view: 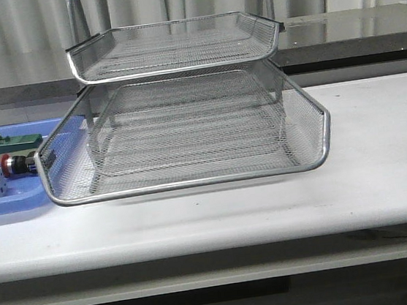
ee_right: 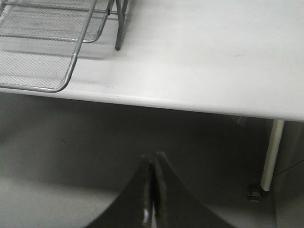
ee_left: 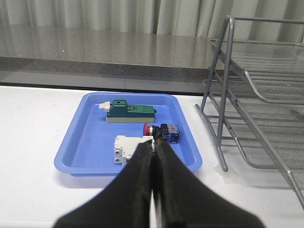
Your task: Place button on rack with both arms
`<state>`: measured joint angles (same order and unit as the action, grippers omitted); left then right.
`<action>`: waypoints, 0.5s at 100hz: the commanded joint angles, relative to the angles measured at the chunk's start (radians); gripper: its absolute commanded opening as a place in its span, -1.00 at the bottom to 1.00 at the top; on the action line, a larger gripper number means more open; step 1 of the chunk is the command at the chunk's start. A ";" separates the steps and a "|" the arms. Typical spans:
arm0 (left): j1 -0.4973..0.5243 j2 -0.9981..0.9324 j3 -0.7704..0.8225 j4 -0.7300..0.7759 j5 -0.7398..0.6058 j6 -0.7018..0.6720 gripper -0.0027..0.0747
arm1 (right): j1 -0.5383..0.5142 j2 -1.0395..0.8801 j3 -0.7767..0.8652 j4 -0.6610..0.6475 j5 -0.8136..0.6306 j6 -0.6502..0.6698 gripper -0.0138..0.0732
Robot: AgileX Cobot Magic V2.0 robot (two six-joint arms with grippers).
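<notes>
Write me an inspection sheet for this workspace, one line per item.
Surface: white table, bare near the front edge.
Job's things: button lying in the blue tray; rack standing on the table, its mesh tiers holding nothing.
Clutter: green block and white block in the same tray.
Grippers: left gripper shut, facing the tray; right gripper shut, off the table's edge, over the floor.
Cables: nothing seen.
Surroundings: grey counter and curtain behind.
</notes>
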<state>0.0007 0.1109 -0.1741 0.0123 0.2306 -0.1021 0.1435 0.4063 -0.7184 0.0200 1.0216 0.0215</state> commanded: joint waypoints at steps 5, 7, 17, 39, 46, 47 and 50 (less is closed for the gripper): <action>-0.001 0.146 -0.164 -0.012 0.013 -0.009 -0.99 | -0.004 0.010 -0.033 -0.011 -0.056 -0.001 -0.84; -0.001 0.172 -0.190 -0.012 0.032 -0.009 -0.99 | -0.004 0.010 -0.033 -0.011 -0.056 -0.001 -0.84; -0.001 0.304 -0.316 -0.012 0.141 -0.007 -0.99 | -0.004 0.010 -0.033 -0.011 -0.056 -0.001 -0.84; -0.001 0.613 -0.589 0.018 0.358 0.017 -0.99 | -0.004 0.010 -0.033 -0.011 -0.056 -0.001 -0.84; -0.001 0.701 -0.657 0.020 0.399 0.040 -0.99 | -0.004 0.010 -0.033 -0.011 -0.056 -0.001 -0.84; -0.001 0.709 -0.663 0.020 0.402 0.046 -0.99 | -0.004 0.010 -0.033 -0.011 -0.056 -0.001 -0.84; -0.001 0.747 -0.692 0.020 0.416 0.056 -0.99 | -0.004 0.010 -0.033 -0.011 -0.056 -0.001 -0.84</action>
<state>0.0007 0.7739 -0.7730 0.0299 0.6581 -0.0732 0.1435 0.4063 -0.7184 0.0200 1.0216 0.0215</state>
